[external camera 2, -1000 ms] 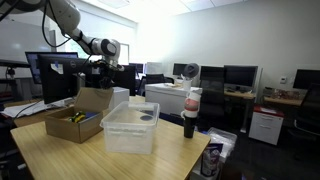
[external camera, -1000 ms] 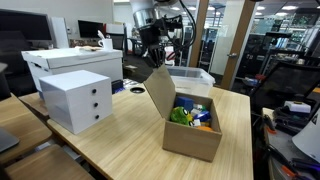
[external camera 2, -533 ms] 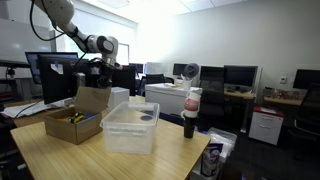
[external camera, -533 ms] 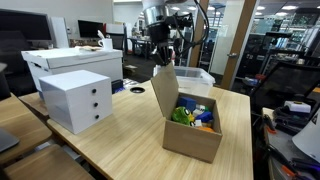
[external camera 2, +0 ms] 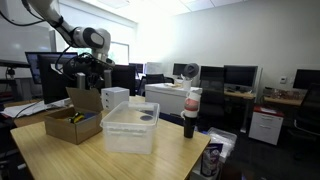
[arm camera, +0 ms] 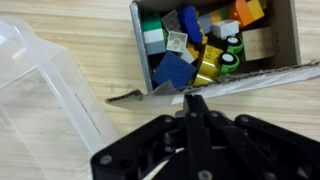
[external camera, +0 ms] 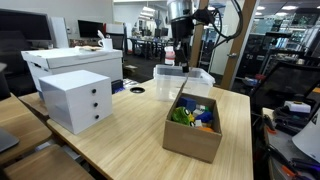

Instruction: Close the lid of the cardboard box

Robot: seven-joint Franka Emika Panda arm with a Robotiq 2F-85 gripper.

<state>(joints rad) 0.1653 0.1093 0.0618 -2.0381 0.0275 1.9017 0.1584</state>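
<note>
The cardboard box (external camera: 192,135) is plain brown. The toy blocks (arm camera: 190,50) inside it are blue, yellow, green, orange and white. Beside it, the drawer unit (external camera: 75,98) is white and the table (external camera: 120,150) pale wood-grained. Above it, the gripper (arm camera: 190,97) is black.

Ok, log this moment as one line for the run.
lid: upright, not closed | gripper: shut, tip at lid edge | cardboard box: open, coloured blocks inside
</note>
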